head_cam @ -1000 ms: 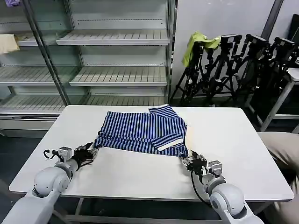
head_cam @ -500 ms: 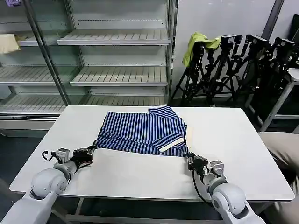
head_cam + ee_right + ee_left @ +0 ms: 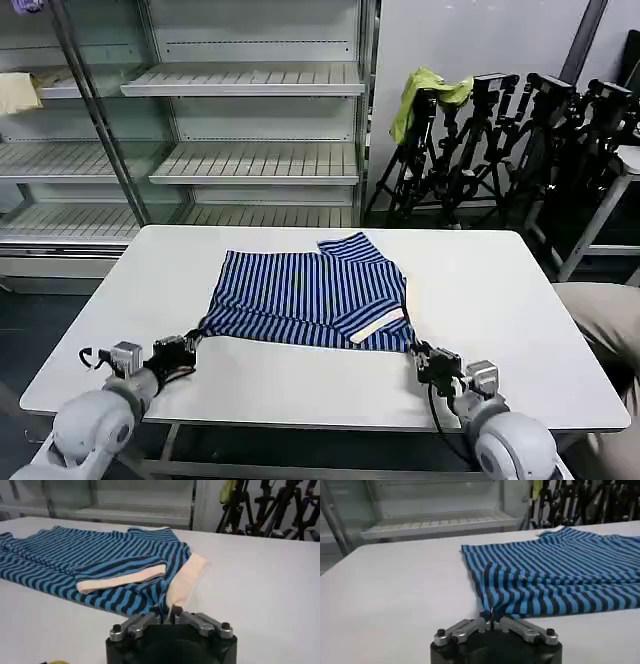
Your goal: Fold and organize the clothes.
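The striped shirt (image 3: 310, 292) lies mid-table (image 3: 520, 300). Your left gripper (image 3: 190, 343) and right gripper (image 3: 422, 355) each pinch a near corner, apparently firmly. Keep both level and even, so the hem stays taut.

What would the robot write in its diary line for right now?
task: fold clothes | left gripper: shut on striped shirt near-left corner | right gripper: shut on near-right corner | shirt: flat on white table
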Action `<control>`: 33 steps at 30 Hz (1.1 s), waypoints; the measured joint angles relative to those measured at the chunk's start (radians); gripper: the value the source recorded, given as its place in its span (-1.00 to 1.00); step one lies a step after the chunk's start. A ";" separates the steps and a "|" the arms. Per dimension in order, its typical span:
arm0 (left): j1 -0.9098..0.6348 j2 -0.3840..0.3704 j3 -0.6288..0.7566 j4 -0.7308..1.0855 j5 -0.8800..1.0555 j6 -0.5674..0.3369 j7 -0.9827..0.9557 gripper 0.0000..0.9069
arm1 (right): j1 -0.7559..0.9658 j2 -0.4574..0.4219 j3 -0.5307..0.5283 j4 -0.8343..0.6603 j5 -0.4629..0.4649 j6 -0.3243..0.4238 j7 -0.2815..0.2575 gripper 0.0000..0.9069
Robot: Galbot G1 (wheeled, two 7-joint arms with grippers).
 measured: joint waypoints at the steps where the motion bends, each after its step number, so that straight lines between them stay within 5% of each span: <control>1: 0.022 -0.004 -0.010 -0.017 0.000 -0.002 0.001 -0.98 | -0.020 0.001 0.011 0.013 -0.008 0.003 -0.004 -1.00; 19: 0.335 -0.046 -0.173 -0.198 0.005 -0.031 0.015 -0.96 | -0.288 0.026 0.156 0.179 -0.099 0.043 -0.067 -1.00; 20: 0.340 -0.047 -0.175 -0.201 0.006 -0.032 0.015 1.00 | -0.292 0.029 0.156 0.181 -0.104 0.043 -0.068 1.00; 33: 0.368 -0.032 -0.228 -0.260 0.009 -0.034 0.014 1.00 | -0.312 0.024 0.187 0.203 -0.123 0.046 -0.108 1.00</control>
